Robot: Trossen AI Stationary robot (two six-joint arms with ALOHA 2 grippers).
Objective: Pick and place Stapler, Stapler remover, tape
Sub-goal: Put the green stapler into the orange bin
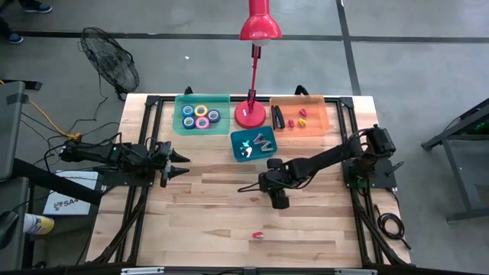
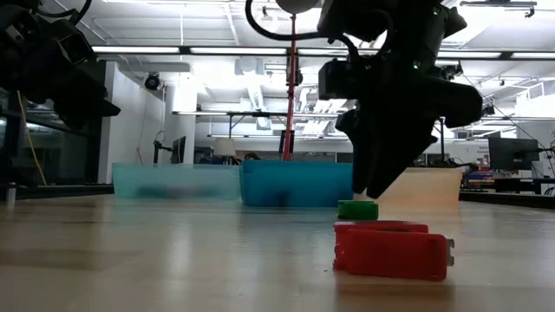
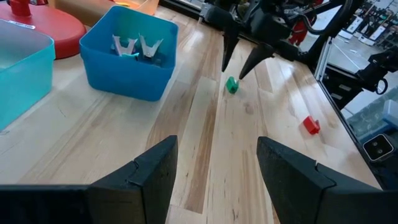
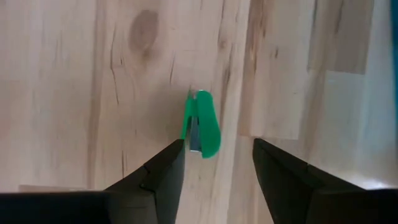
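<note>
Red stapler (image 1: pixel 258 234) lies alone at the near edge of the table (image 1: pixel 206 206). Farther in, the right gripper (image 1: pixel 270 186) hangs low over a green stapler (image 4: pixel 202 123), fingers parted on either side of it, holding nothing. The left gripper (image 1: pixel 182 166) waits at the left side, fingers apart and empty. Along the far edge, tape (image 1: pixel 200 116) rolls sit in a teal tray (image 1: pixel 182 126), staple removers (image 1: pixel 254 144) in a blue bin (image 1: pixel 238 137), and more staplers (image 1: pixel 292 118) in an orange tray (image 1: pixel 321 114) beside a red lamp (image 1: pixel 250 114).
</note>
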